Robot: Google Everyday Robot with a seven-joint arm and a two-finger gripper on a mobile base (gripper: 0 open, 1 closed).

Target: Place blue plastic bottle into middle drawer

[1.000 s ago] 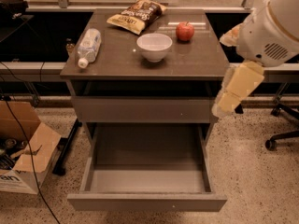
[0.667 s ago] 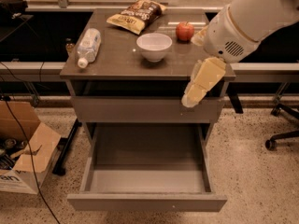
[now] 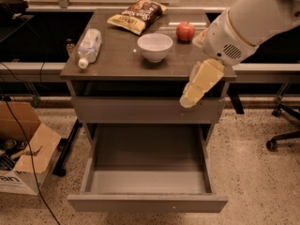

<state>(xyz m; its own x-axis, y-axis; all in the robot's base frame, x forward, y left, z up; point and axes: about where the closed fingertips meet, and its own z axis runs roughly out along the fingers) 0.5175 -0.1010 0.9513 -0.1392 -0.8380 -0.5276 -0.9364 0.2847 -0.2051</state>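
Observation:
The blue plastic bottle (image 3: 89,47) lies on its side at the left edge of the cabinet's top, white cap toward the front. The middle drawer (image 3: 147,161) is pulled open below, its grey inside bare. My gripper (image 3: 200,84) hangs from the white arm in front of the top's right front corner, over the closed drawer front (image 3: 145,109) above the open one. It points down and left and holds nothing that I can see. It is far to the right of the bottle.
On the top stand a white bowl (image 3: 154,46), a red apple (image 3: 185,31) and a chip bag (image 3: 137,15). An open cardboard box (image 3: 23,163) and cables lie on the floor at left. An office chair base (image 3: 283,137) stands at right.
My arm and gripper have swung left, from beside the cabinet's right side to in front of its right front corner. The bottle and the drawer have not moved.

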